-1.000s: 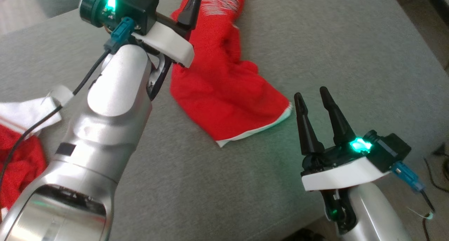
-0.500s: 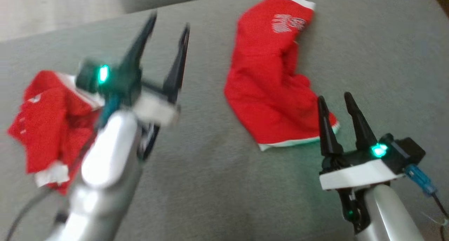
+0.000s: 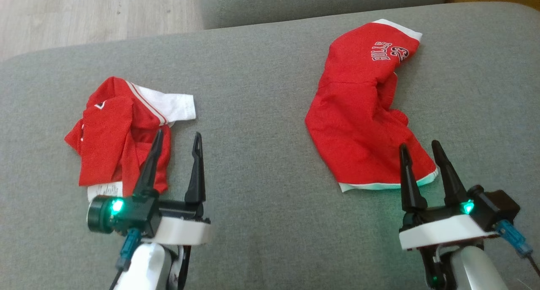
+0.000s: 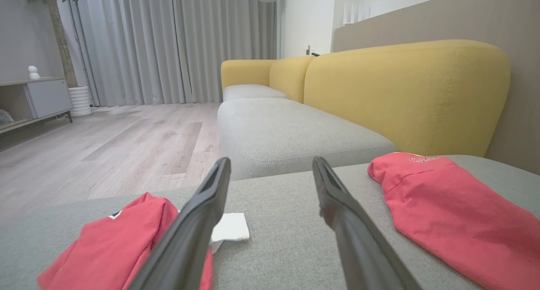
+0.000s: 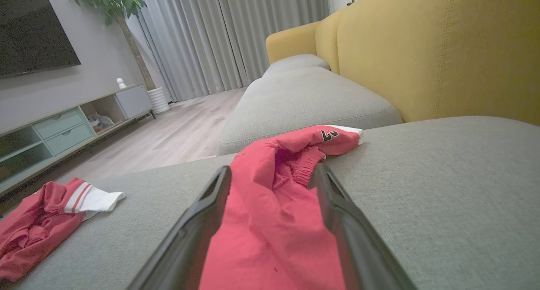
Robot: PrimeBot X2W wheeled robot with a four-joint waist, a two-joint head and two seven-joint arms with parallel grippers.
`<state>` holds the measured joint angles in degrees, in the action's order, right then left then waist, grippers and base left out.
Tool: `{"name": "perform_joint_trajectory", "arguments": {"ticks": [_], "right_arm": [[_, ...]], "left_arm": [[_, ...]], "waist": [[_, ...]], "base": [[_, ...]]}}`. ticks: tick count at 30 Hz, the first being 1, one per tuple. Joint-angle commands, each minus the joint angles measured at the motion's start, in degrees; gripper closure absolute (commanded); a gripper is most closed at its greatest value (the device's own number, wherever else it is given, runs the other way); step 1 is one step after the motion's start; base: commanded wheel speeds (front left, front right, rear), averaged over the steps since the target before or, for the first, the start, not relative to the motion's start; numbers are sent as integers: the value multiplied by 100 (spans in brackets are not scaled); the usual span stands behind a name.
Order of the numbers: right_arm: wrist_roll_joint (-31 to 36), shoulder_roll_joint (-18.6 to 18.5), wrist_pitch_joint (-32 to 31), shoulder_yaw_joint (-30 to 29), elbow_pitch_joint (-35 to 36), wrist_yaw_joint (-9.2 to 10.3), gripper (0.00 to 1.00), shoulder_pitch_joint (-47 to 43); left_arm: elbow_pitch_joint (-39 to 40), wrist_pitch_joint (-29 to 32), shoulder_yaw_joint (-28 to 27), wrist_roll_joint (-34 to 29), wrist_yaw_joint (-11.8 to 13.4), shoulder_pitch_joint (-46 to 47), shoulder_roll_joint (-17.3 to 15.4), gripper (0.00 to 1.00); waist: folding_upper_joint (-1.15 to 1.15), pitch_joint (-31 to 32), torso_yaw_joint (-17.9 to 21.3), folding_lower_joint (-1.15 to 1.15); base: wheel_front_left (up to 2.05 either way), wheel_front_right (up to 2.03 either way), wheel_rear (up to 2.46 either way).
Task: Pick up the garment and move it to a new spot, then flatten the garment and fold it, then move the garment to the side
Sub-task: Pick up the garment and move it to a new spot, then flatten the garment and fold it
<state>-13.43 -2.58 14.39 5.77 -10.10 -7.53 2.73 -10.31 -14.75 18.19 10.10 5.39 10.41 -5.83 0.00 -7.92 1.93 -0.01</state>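
The left pincer (image 3: 178,134), drawn back from the shorts (image 3: 358,125) to the near left beside the jersey (image 3: 114,129), and the right pincer (image 3: 418,144) are held wide and empty; the shorts, far right on the sofa (image 3: 261,91), are judged released.

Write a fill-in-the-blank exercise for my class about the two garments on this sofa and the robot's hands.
The crumpled garment and the lettered garment are both mainly ____. The sofa back behind them is ____. The crumpled garment's sleeve is ____. The left hand and the right hand are both ____, holding nothing.
Missing words: red; yellow; white; open.
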Motion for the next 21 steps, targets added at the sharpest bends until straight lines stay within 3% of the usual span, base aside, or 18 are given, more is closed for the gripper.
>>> {"name": "perform_joint_trajectory", "arguments": {"ticks": [1, 7, 14, 21], "right_arm": [[48, -30, 61, 90, 129, 4, 0, 29], [108, -30, 61, -180, -170, 4, 0, 110], [60, -30, 61, -547, -1613, 4, 0, 558], [-144, -30, 61, -687, -2461, 4, 0, 1081]], "left_arm": [[231, -24, -252, -48, 11, 95, -2, 0], [232, -25, -376, -285, -140, 86, 72, 0], [96, -25, -392, -382, -276, 188, 151, 0], [45, -25, -446, -468, -365, 249, 181, 0]], "waist": [[0, 11, -8, 1], [0, -91, 15, 1], [0, -308, 28, 1], [0, -503, 42, 1]], "base": [[0, 0, 0], [0, 0, 0], [0, 0, 0], [0, 0, 0]]}}
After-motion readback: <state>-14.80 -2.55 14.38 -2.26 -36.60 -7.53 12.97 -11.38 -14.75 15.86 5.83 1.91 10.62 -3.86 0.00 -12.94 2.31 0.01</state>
